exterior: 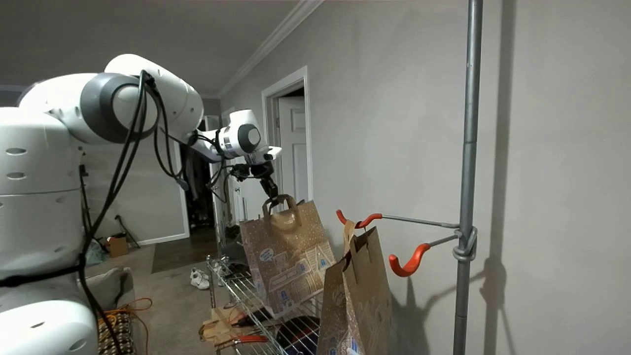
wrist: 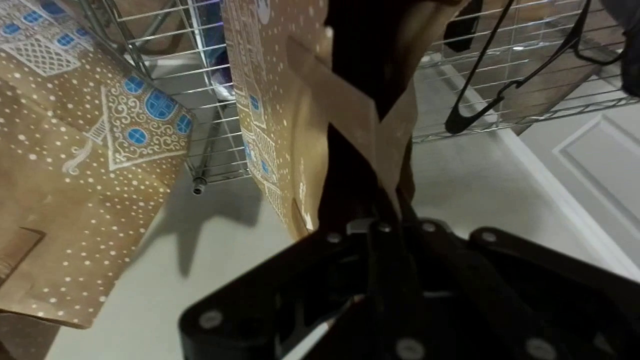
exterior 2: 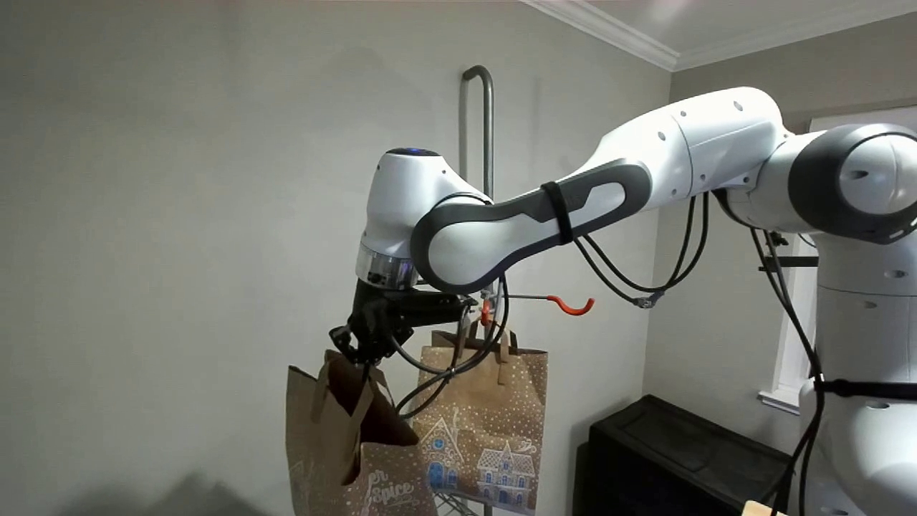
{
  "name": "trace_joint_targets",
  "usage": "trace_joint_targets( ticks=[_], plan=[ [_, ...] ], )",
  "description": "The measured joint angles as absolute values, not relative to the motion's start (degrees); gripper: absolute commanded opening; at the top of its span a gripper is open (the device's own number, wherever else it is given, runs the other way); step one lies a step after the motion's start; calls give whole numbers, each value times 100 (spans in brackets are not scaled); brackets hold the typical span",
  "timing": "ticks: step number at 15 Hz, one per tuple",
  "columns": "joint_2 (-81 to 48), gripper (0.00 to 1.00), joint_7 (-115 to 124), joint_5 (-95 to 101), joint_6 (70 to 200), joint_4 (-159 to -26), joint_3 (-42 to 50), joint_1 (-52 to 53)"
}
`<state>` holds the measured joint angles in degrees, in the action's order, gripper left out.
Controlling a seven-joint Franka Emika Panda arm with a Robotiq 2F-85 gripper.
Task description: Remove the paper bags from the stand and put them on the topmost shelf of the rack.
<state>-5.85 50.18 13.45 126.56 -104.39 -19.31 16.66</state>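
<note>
The dot-speckled kraft bag [exterior: 291, 261] hangs tilted from my claw [exterior: 274, 198], which is clamped on its paper handle [wrist: 345, 107] — under the bag, from five to eight o'clock in an exterior view, spreads the topmost shelf [exterior: 246, 296] of the chrome wire rack [exterior: 212, 290], though whether the base touches the wires I cannot tell. At four o'clock from it a second kraft bag [exterior: 368, 286] hangs on an orange-red hook [exterior: 370, 219] of the grey metal stand [exterior: 471, 162], which rises at two. Beyond, at twelve — a white panel door [exterior: 293, 123].
</note>
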Motion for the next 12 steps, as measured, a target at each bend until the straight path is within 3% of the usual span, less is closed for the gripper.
trace_joint_targets(
  ticks=[12],
  plan=[
    [-1372,2,1972,-20,13127,-9833,-1942,1987]
  ],
)
